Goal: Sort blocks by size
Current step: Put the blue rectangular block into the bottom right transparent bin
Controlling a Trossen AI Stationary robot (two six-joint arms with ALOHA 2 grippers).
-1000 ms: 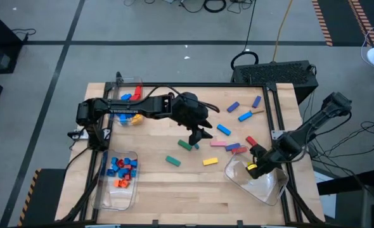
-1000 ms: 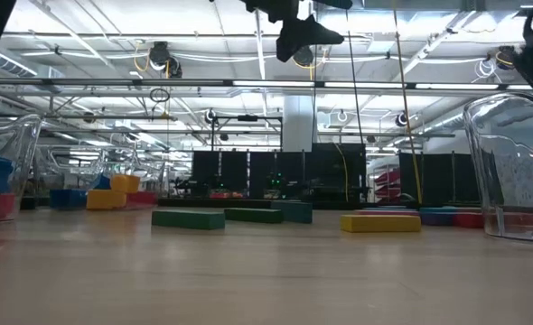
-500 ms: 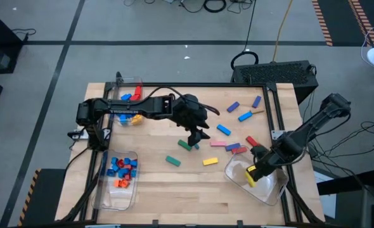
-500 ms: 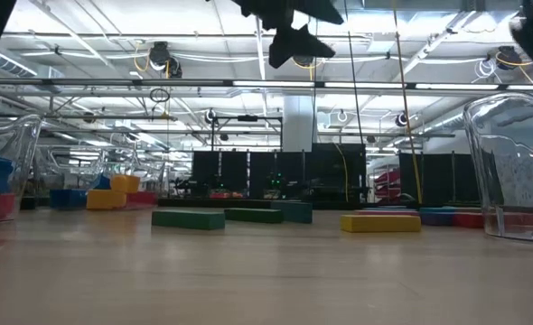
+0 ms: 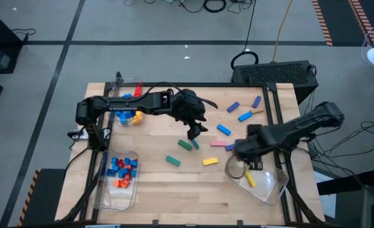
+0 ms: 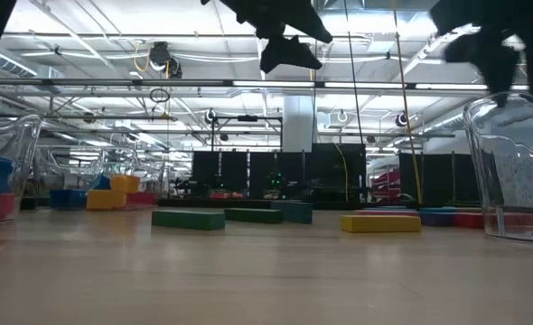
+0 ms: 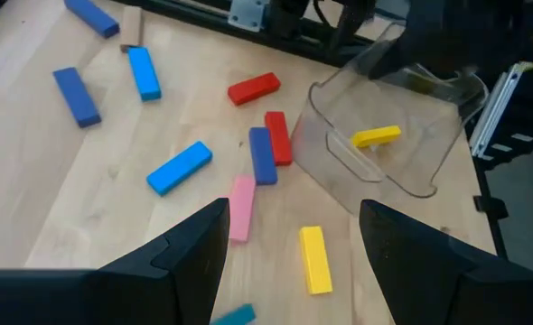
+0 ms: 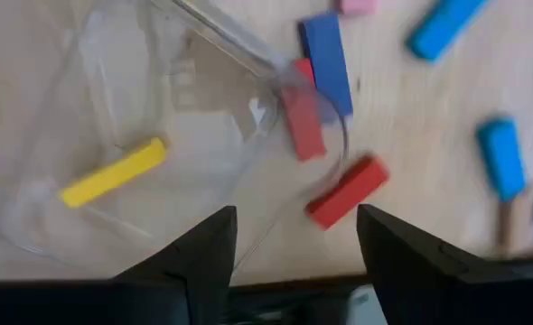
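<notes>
- Yellow long bar [image 5: 251, 180] lies inside the clear bin [image 5: 272, 190] at lower right of the high view.
- Right end effector [image 5: 243, 149] sits over that bin's upper-left rim, fingers spread, holding nothing.
- Left end effector [image 5: 193, 132] hangs mid-frame above the surface [image 5: 174, 190], released, empty.
- Loose blocks [image 5: 228, 147] scattered centre to upper right; small ones in the lower-left bin [image 5: 104, 196].
</notes>
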